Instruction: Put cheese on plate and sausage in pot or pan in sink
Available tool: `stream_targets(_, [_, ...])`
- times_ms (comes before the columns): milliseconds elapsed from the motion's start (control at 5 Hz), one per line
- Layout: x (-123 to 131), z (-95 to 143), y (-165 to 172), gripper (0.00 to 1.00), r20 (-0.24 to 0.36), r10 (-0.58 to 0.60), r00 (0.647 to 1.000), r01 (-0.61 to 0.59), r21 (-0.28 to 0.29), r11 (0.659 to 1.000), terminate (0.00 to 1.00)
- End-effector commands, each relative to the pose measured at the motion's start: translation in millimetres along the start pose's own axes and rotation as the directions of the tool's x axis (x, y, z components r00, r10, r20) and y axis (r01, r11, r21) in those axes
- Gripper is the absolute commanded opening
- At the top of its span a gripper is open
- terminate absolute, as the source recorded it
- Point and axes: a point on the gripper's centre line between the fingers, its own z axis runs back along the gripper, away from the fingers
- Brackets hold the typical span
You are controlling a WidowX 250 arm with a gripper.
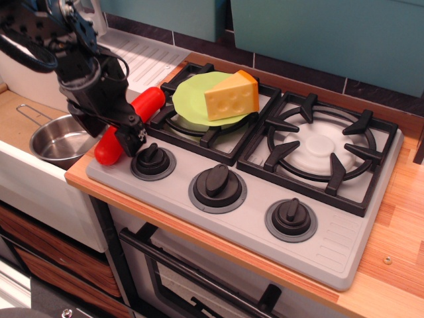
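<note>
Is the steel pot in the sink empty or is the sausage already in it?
Empty as far as visible: the pot shows bare steel, and the sausage lies on the stove's left edge under the end effector.

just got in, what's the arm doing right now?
The cheese already sits on the green plate on the left burner. The gripper is down over the middle of the red sausage, which lies across the stove's left edge; whether it has closed on it can't be told. The steel pot waits in the sink just to the left, with nothing in it.
</note>
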Motion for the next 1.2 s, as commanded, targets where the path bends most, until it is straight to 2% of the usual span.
stream_targets(0, [7, -4, -10, 0.0, 0.032, -0.018, 0.999, 0.018, -0.005, 1.0, 0.0])
stream_targets(400, [5, 27, -2, 0.0, -0.057, -0.053, 0.997, 0.048, -0.091, 0.995, 0.0])
stream_targets(600, [6, 54, 2, 0.0, -0.101, -0.057, 0.993, 0.049, -0.081, 0.996, 0.0])
stream_targets(800, [12, 64, 10, 0.0, -0.097, -0.074, 0.993, 0.066, -0.085, 0.994, 0.0])
stream_targets(1000, [25, 57, 28, 0.0, -0.054, -0.126, 0.991, 0.12, -0.1, 0.988, 0.0])
